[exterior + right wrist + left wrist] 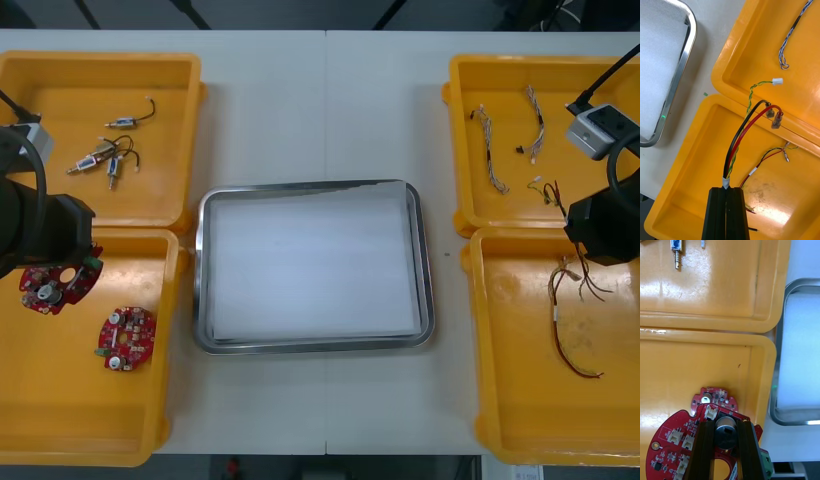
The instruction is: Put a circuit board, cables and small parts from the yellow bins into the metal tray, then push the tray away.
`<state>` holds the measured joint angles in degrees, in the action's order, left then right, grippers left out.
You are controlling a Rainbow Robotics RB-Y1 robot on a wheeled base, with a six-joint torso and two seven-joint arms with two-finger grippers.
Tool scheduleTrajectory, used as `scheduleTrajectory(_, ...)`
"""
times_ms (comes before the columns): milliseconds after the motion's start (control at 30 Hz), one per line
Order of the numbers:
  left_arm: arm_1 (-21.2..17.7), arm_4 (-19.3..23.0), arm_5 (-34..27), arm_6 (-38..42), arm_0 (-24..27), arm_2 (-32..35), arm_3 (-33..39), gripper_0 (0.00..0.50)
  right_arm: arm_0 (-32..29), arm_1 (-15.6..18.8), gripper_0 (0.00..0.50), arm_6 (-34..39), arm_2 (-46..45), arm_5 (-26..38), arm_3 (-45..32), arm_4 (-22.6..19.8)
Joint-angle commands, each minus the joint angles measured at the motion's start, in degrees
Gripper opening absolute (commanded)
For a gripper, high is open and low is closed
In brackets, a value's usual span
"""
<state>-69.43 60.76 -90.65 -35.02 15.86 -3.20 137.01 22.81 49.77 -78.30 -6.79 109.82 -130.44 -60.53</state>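
Left gripper is partly open. Its fingers sit on either side of the round metal can on a red circuit board, pressed against it, so it's gripping the board by that part. This is over the near left bin, at the end next to the far left bin. A second board lies just beside it in the same bin. Can't tell if the held one is off the bin floor.

Right gripper is pinched almost fully closed on a cable bundle — black, red and a twisted yellow-green strand, taped white right at the fingertips. The bundle sticks out past the fingers and crosses the wall between the near right bin and the far right bin. Its white plug is over the far one.

The metal tray sits between the bins — white inside, nothing in it yet.
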Motion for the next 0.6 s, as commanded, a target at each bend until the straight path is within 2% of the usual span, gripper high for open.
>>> scheduleTrajectory(33, 3.1, -0.2, -3.7, 7.9, 8.1, -2.9, 2.0, 0.000, 1.6, 2.0, 0.000, 1.9, 0.6, 0.2, 0.4, -0.7)
scheduleTrajectory(167, 6.3, -1.7, -6.5, 11.2, 13.2, -6.6, 2.0, 0.000, 1.6, 2.0, 0.000, 1.9, 0.6, 0.2, 0.4, -0.7)
scheduleTrajectory(267, 9.3, -4.4, -8.4, 13.3, 16.3, -10.0, 2.0, 0.000, 1.6, 2.0, 0.000, 1.9, 0.6, 0.2, 0.4, -0.7)
scheduleTrajectory(467, 15.6, -12.3, -10.4, 17.5, 19.5, -17.0, 2.0, 0.000, 1.6, 2.0, 0.000, 1.9, 0.6, 0.2, 0.4, -0.7)
scheduleTrajectory(600, 19.3, -20.1, -10.5, 18.4, 20.2, -23.6, 1.9, 0.000, 1.6, 2.0, 0.000, 1.9, 0.6, 0.2, 0.4, -0.7)
